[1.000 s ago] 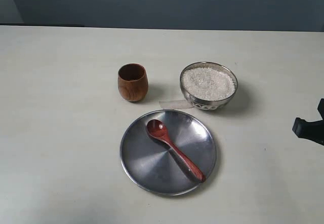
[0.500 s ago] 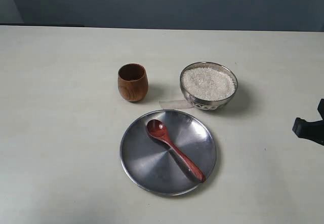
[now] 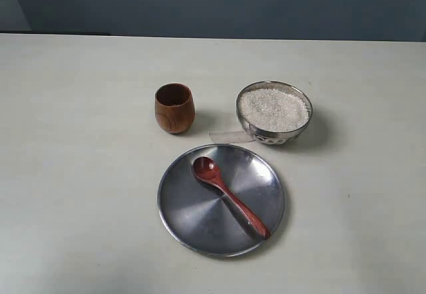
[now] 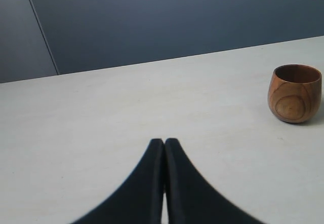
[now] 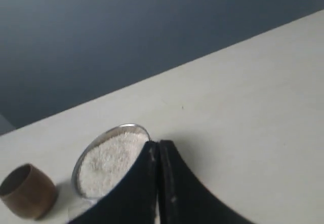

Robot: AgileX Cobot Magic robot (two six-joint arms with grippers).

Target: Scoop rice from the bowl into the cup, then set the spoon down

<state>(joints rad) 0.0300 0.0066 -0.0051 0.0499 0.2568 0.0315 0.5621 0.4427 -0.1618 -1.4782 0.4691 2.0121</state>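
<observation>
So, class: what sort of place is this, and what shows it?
Likely a lab test bench: a plain pale table, a blank grey wall, and only a cup, bowl and plate staged.

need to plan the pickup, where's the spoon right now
In the exterior view the spoon lies on the steel plate at centre, nearer the camera than the cup and bowl, head toward the cup, handle running down-right.
</observation>
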